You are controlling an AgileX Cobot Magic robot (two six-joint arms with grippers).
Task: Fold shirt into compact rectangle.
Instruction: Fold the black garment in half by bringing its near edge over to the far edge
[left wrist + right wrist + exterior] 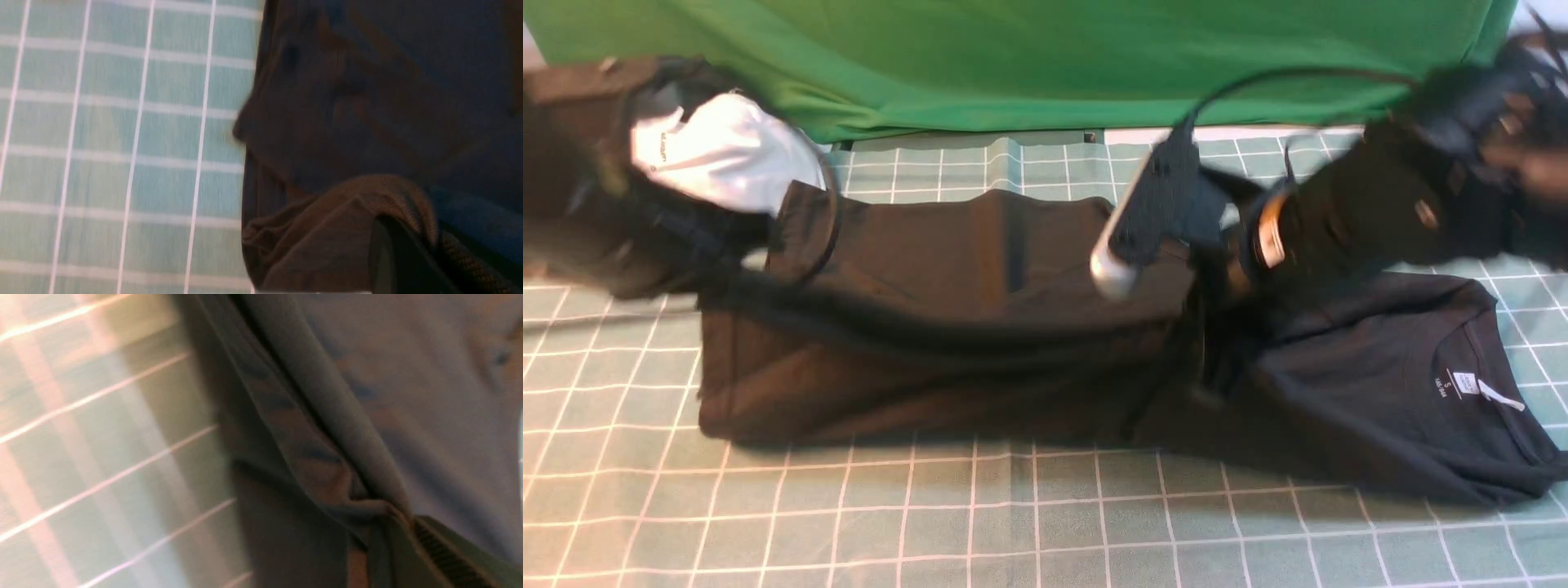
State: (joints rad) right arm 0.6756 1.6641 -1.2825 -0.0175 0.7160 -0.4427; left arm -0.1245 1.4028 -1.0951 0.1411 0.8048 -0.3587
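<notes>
A checked tablecloth is shown covering the table to its near edge. Across the middle of the table the black shirt is laid lengthwise, its collar and white neck label turned toward the right edge. A long fold of its fabric is lifted between both arms. Cloth is pinched by the left gripper toward the left edge, and a gathered ridge is clamped by the right gripper nearer the collar. A heap of clothes is piled at the far left corner, and a green backdrop is hung along the far edge.

free: near checked cloth | blocked: shirt mid-table, clothes heap far left
</notes>
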